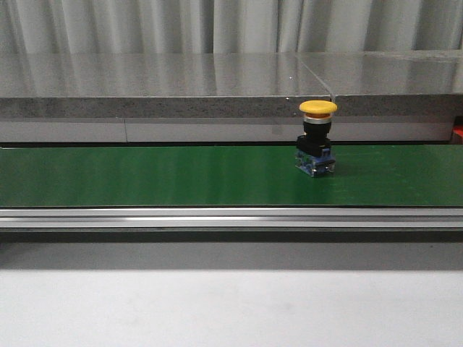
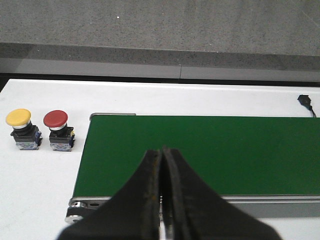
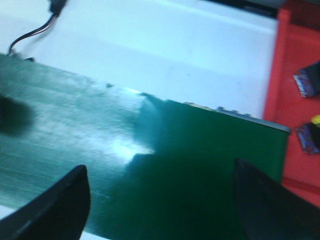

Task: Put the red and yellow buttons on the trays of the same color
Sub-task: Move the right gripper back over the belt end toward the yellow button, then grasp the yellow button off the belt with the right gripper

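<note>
Here, in the front view, a single yellow button [image 1: 317,138] stands upright on the green conveyor belt [image 1: 145,176], right of centre in the frame, its mushroom cap on top and its black and blue base resting on the belt surface. Behind the belt runs a grey stone-like ledge [image 1: 181,85]; along the belt's near edge lies a metal rail [image 1: 217,217]. Neither arm appears in this view.

In the left wrist view, the left gripper [image 2: 162,200] occupies the lower centre of the frame with its two fingers pressed flat together, nothing between them. It hangs over the near end of the belt. At the left of the frame, two more buttons stand on the white table [image 2: 210,97], off the belt: a second yellow button [image 2: 22,129] and, just beside it, a red button [image 2: 58,130], both upright.

In the right wrist view, which is blurred, the right gripper [image 3: 160,200] is spread wide, fingers at the lower left and lower right, over the belt. A red tray [image 3: 292,90] fills the right edge of the frame, holding small dark items too blurred to identify. A black cable [image 3: 35,30] lies at upper left.
</note>
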{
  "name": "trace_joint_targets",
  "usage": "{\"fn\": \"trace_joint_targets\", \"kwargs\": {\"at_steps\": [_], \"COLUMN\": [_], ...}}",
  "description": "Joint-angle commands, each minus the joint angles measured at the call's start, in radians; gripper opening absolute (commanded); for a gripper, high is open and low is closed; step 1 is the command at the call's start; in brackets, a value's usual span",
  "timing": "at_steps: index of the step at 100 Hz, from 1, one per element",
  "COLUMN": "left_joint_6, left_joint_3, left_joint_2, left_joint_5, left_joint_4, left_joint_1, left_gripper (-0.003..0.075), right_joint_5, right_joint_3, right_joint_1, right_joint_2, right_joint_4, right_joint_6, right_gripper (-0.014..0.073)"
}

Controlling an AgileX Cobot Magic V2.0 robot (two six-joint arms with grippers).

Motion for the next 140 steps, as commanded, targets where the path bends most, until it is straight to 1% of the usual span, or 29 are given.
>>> {"fn": "trace_joint_targets", "kwargs": {"at_steps": [1, 14, 34, 58, 72, 89, 96, 97, 100, 101, 103, 108, 113, 118, 125, 140], "left_joint_6": [0.001, 0.001, 0.001, 0.001, 0.001, 0.001, 0.001, 0.001, 0.001, 0.001, 0.001, 0.001, 0.001, 0.001, 0.001, 0.001], "left_joint_3": [-0.027, -0.027, -0.027, -0.027, -0.027, -0.027, -0.027, -0.027, -0.027, -0.027, -0.027, -0.027, -0.027, -0.027, -0.027, -0.027], "left_joint_2": [0.005, 0.005, 0.005, 0.005, 0.005, 0.005, 0.005, 0.005, 0.005, 0.005, 0.005, 0.005, 0.005, 0.005, 0.005, 0.005], "left_joint_5": [-0.074, -0.074, -0.074, -0.074, -0.074, -0.074, -0.074, -0.074, -0.074, -0.074, -0.074, -0.074, -0.074, -0.074, -0.074, -0.074], "left_joint_4": [-0.011, -0.011, -0.011, -0.011, -0.011, -0.011, -0.011, -0.011, -0.011, -0.011, -0.011, -0.011, -0.011, -0.011, -0.011, -0.011], "left_joint_1": [-0.008, -0.008, -0.008, -0.008, -0.008, -0.008, -0.008, -0.008, -0.008, -0.008, -0.008, -0.008, -0.008, -0.008, -0.008, -0.008], "left_gripper": [-0.0019, -0.0019, -0.0019, -0.0019, -0.0019, -0.0019, -0.0019, -0.0019, -0.0019, -0.0019, -0.0019, -0.0019, -0.0019, -0.0019, -0.0019, -0.0019], "right_joint_5": [-0.014, -0.01, -0.011, -0.06, -0.102, -0.115, -0.112, -0.109, -0.101, -0.094, -0.085, -0.069, -0.057, -0.056, -0.051, -0.012], "right_joint_3": [-0.025, -0.025, -0.029, -0.03, -0.044, -0.094, -0.104, -0.105, -0.109, -0.109, -0.109, -0.11, -0.11, -0.111, -0.12, -0.157], "right_joint_1": [0.056, 0.125, 0.204, 0.296, 0.323, 0.324, 0.324, 0.324, 0.324, 0.324, 0.324, 0.324, 0.324, 0.324, 0.324, 0.314], "right_joint_2": [-0.024, 0.003, 0.065, 0.123, 0.157, 0.217, 0.237, 0.241, 0.246, 0.247, 0.251, 0.252, 0.252, 0.25, 0.249, 0.212], "right_joint_4": [0.017, 0.017, 0.017, 0.017, 0.018, 0.021, 0.021, 0.021, 0.021, 0.021, 0.021, 0.022, 0.023, 0.024, 0.024, 0.024], "right_joint_6": [-0.022, -0.024, -0.029, -0.032, -0.032, -0.032, -0.032, -0.032, -0.03, -0.03, -0.027, -0.017, -0.002, 0.016, 0.033, 0.044], "right_gripper": [0.0582, 0.0582, 0.0582, 0.0582, 0.0582, 0.0575, 0.0519, 0.0488, 0.0451, 0.0424, 0.0396, 0.0277, 0.0182, 0.011, 0.0082, 0.0082]}}
